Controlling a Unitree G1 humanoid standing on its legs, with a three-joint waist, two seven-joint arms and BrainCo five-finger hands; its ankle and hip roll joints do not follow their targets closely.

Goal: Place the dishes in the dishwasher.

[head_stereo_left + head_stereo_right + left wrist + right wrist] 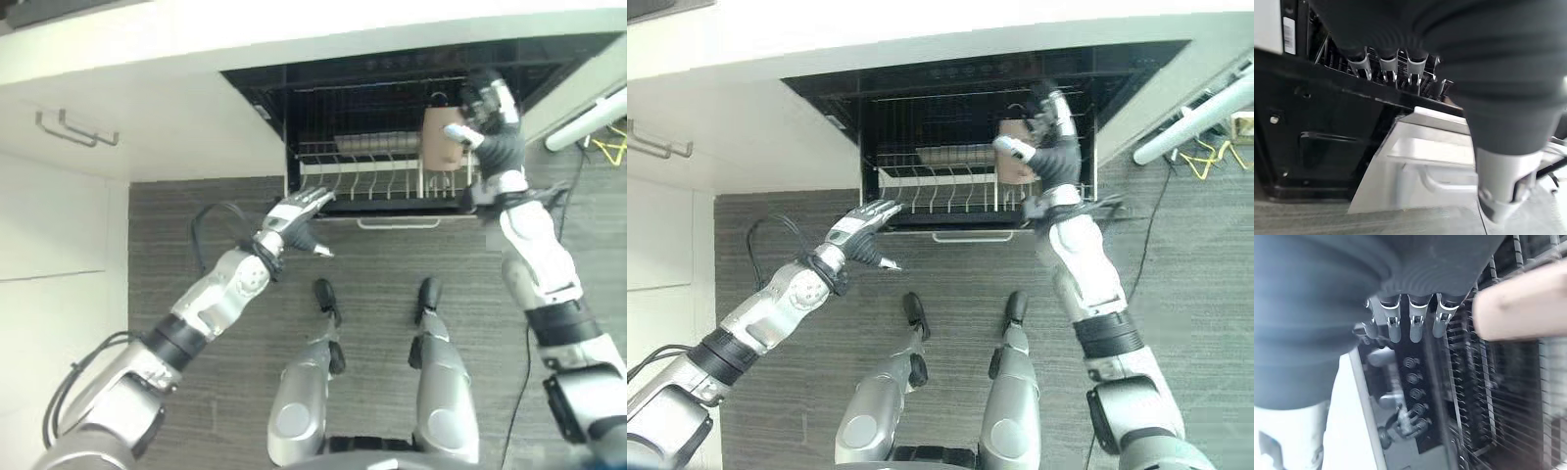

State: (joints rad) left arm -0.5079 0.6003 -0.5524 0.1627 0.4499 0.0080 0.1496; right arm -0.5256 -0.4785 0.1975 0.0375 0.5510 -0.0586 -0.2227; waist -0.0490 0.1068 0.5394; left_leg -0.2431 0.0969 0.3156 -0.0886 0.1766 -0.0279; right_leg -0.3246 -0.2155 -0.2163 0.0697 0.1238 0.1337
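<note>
Left eye: right hand (pixel 482 116) raised into dishwasher (pixel 392 117), fingers open beside tan dish (pixel 443 135) in rack (pixel 372 176). Left hand (pixel 297 215) low by rack front, fingers straight, empty. Right wrist: dish (pixel 1520 308) beside fingers (pixel 1418 323).

Grey wood-grain floor (pixel 196 294), white cabinets (pixel 59 225) with handles (pixel 73 127).

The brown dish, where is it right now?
The brown dish is beside the open right hand, at the right end of the dishwasher's wire rack, inside the open dishwasher.
</note>
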